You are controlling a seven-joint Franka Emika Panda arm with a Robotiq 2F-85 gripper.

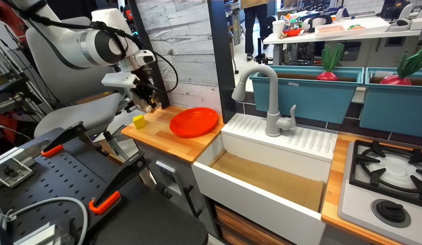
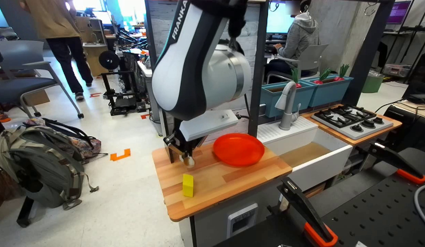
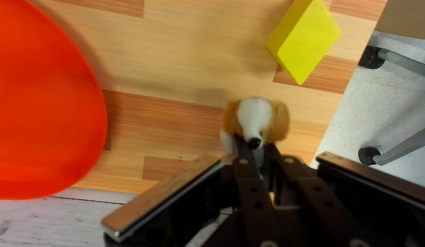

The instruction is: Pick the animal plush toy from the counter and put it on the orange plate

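Over the wooden counter (image 2: 219, 188), gripper (image 3: 258, 152) holds the animal plush toy (image 3: 255, 116), raised off the surface. Fingers (image 3: 246, 171) clenched on it from both sides; in the wrist view its white face, tan ears and black nose show just past them. The orange plate (image 2: 238, 150) rests on the counter between toy and sink (image 1: 251, 204), apart from the toy. The yellow block (image 2: 188, 185) stands near the counter's outer end, apart from plate and gripper

Plush toy (image 3: 255, 115), orange plate (image 3: 44, 103) — partial.
Toy's body mostly hidden at gripper (image 3: 257, 147); face too small for me, both exterior views — plate cropped left and above, wrist view.
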